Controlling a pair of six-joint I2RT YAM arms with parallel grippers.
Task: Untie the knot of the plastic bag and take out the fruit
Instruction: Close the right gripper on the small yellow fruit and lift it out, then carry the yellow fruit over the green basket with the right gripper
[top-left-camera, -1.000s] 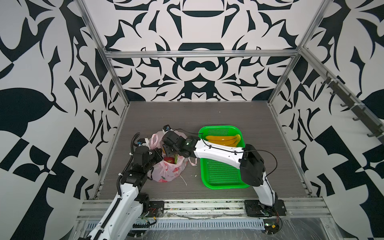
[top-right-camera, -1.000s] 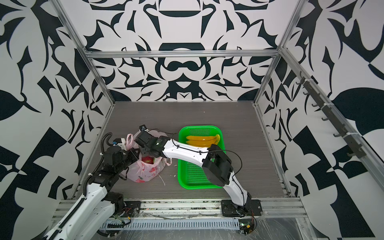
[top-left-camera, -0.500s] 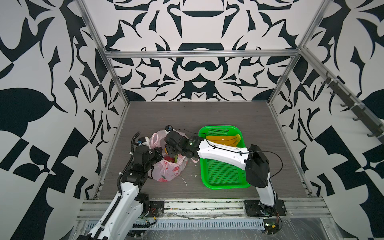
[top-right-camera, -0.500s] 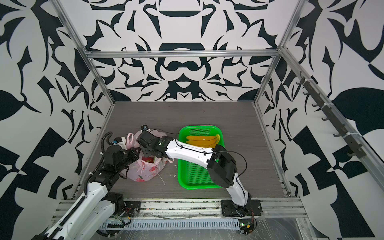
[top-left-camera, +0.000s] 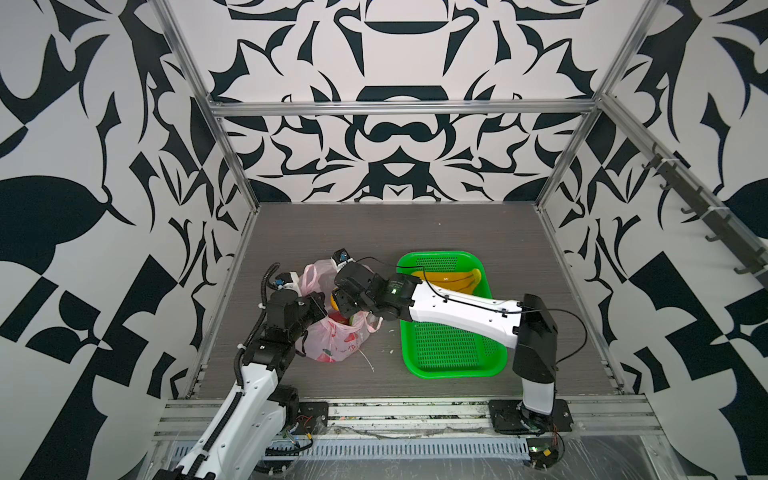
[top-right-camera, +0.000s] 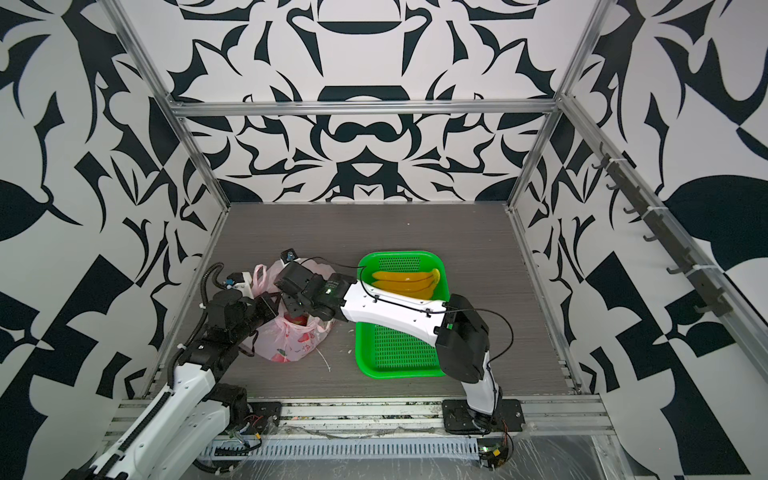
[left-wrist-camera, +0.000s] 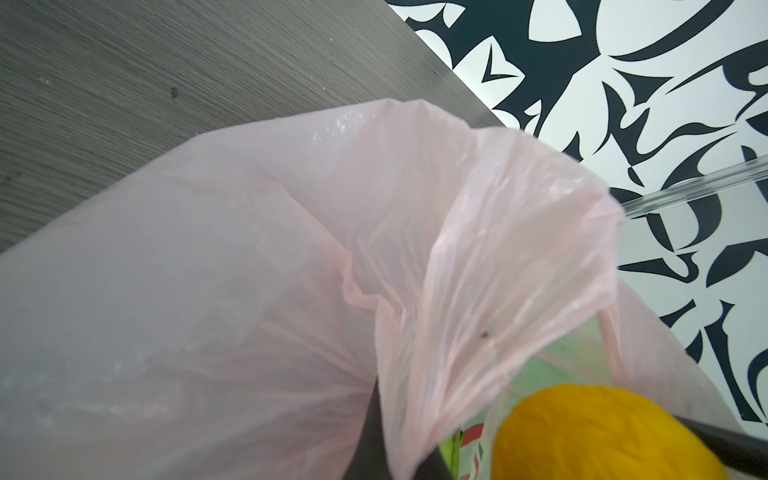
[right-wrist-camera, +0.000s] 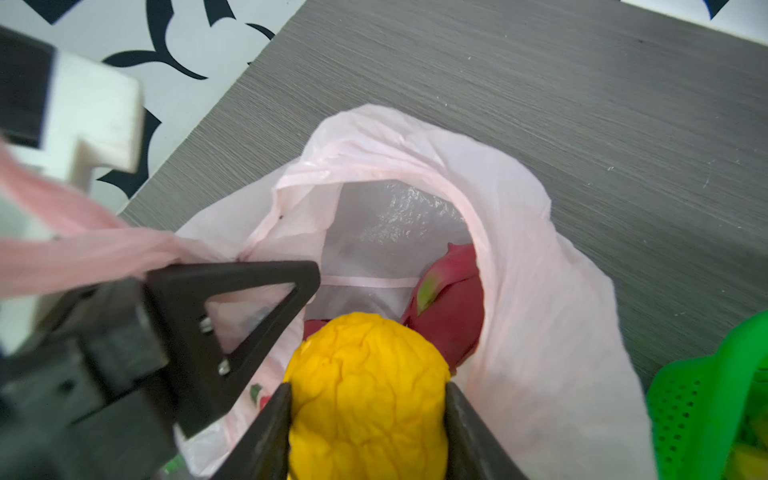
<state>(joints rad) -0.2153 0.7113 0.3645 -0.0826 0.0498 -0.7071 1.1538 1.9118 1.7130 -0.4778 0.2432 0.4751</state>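
Note:
The pale pink plastic bag (top-left-camera: 340, 347) (top-right-camera: 291, 343) sits left of the basket, and its mouth (right-wrist-camera: 390, 232) stands open. The knot is out of view. My left gripper (top-left-camera: 316, 301) (left-wrist-camera: 399, 457) is shut on the bag's near rim, holding it up; its black finger (right-wrist-camera: 232, 311) shows in the right wrist view. My right gripper (top-left-camera: 345, 303) (right-wrist-camera: 368, 388) is shut on the bumpy orange citrus (right-wrist-camera: 365, 399) (left-wrist-camera: 582, 432) just above the mouth. A magenta dragon fruit (right-wrist-camera: 453, 303) lies inside the bag. Yellow bananas (top-left-camera: 453, 280) (top-right-camera: 409, 279) lie in the basket.
The green perforated basket (top-left-camera: 457, 370) (top-right-camera: 399, 372) (right-wrist-camera: 706, 395) stands right of the bag, under the right forearm. A thin white strip (top-left-camera: 368, 361) lies on the grey table between bag and basket. Patterned walls close in the left, back and right.
The right arm's elbow has swung to the right while its gripper stays over the bag's mouth with the citrus. The left arm has hardly moved.

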